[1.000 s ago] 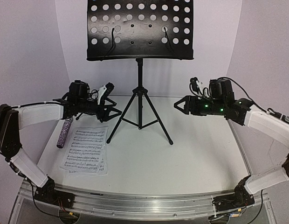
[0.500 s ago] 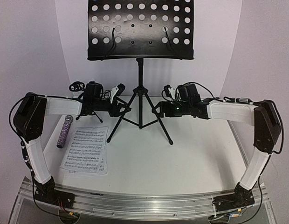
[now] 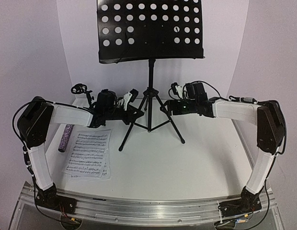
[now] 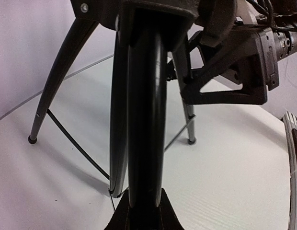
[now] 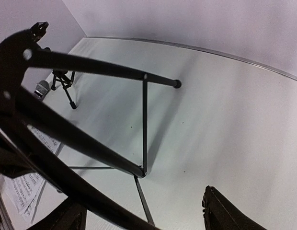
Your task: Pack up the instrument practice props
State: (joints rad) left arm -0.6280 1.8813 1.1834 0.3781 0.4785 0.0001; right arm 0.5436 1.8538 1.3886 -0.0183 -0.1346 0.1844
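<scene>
The tall black music stand [image 3: 151, 28] stands at the back middle on its tripod. My left gripper [image 3: 138, 113] is shut on the tripod's left leg [image 4: 146, 120], which fills the gap between its jaws [image 4: 144, 201]. My right gripper [image 3: 166, 108] is open beside the right leg [image 5: 91, 64]; a leg crosses next to its left finger [image 5: 67, 215]. On the left lie the glittery purple microphone [image 3: 65, 136] and a white sheet-music page [image 3: 87, 154]. The small black mic stand [image 3: 79, 89] stands at the back left.
White walls close the table at the back and sides. A metal rail [image 3: 148, 211] runs along the near edge with both arm bases. The right arm's black wrist [image 4: 234, 67] hangs close to the tripod hub.
Both arms swung inward to the tripod. My left gripper closed on the left leg. The music stand has shifted to the right, its desk now tilted in the top view.
</scene>
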